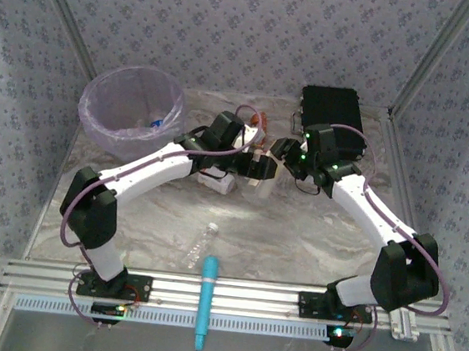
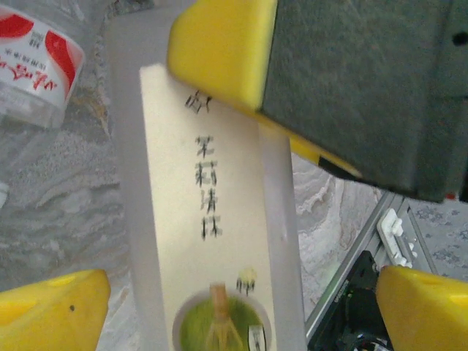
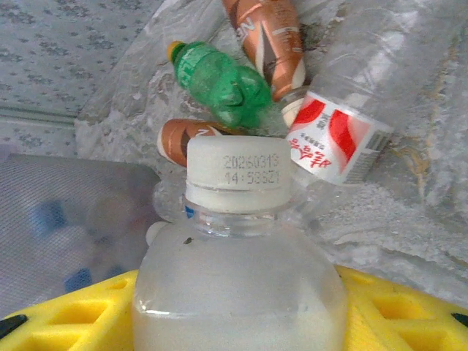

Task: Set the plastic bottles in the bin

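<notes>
From the top view, the bin stands at the far left of the table. I can make out one small blue-and-white item at the bottom of its lavender liner. The black case sits closed at the far right. The left gripper and right gripper meet mid-table around a pale bottle. Nearer me, a clear bottle lies alone on its side, its long axis running near to far, with the light-blue tool just beside its near end.

On the left wrist camera, the pale bottle runs lengthwise down the frame. My yellow fingers stand well clear on both sides, so the jaws are apart and hold nothing. A red-labelled bottle lies beside it.

On the right wrist camera, the right gripper clamps the pale bottle's body. Its white cap points away, toward a green bottle and orange bottles heaped beside the bin, where blurred blue spots show through the wall.
</notes>
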